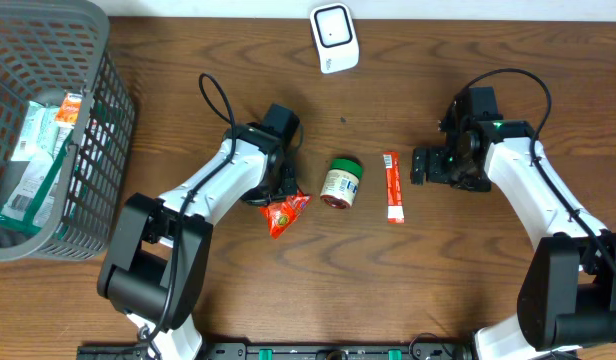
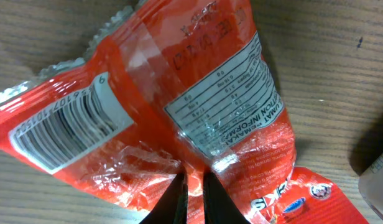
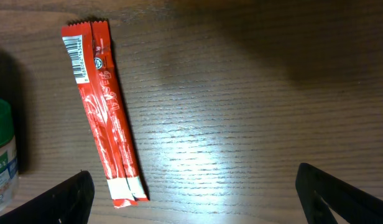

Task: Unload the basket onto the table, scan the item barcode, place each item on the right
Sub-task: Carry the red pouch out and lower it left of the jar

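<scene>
The left fingers (image 2: 170,205) are pinched together on a thin fold of the red snack packet (image 1: 284,212), at the jar's (image 1: 340,183) eight o'clock. The slick film could slip free or crumple over the barcode (image 2: 64,127). The right fingers (image 3: 61,199) stand wide apart, empty.

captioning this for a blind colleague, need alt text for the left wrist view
The left claw, fingertips nearly together at the bottom edge, pinches a crinkled red snack packet lying on the wooden table. The packet's white barcode at left and its nutrition table in the middle face the camera.
</scene>
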Available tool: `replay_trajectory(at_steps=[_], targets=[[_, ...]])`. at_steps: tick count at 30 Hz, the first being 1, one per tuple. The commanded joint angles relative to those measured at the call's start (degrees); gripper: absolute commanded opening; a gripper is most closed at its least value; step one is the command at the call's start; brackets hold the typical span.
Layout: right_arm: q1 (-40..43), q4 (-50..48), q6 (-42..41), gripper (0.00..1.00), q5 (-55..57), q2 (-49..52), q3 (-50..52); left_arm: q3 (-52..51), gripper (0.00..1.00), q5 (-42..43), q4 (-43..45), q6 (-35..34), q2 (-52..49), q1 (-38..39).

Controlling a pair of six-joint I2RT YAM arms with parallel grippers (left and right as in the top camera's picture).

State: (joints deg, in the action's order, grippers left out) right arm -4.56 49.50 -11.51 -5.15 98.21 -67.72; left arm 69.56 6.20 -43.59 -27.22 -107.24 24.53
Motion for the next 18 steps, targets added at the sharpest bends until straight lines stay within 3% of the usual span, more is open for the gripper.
replay_trajectory(at_steps=[1, 6, 11, 18], targets=[[-0.02, 0.02, 0.44, 0.99, 0.37, -0.46, 0.35, -2.34, 0.12, 0.26, -1.42, 0.15, -3.54, 0.00], [-0.02, 0.02, 0.44, 0.99, 0.37, -0.44, 0.35, 0.90, 0.26, 0.22, -4.09, 2.97, 2.34, -0.81], [-0.02, 0.02, 0.44, 0.99, 0.37, -0.44, 0.35, 0.96, 0.33, 0.26, -4.11, 2.56, 9.18, -0.39], [-0.02, 0.02, 0.44, 0.99, 0.37, -0.44, 0.35, -1.31, 0.24, 0.48, -2.25, 1.73, 9.14, 2.93]])
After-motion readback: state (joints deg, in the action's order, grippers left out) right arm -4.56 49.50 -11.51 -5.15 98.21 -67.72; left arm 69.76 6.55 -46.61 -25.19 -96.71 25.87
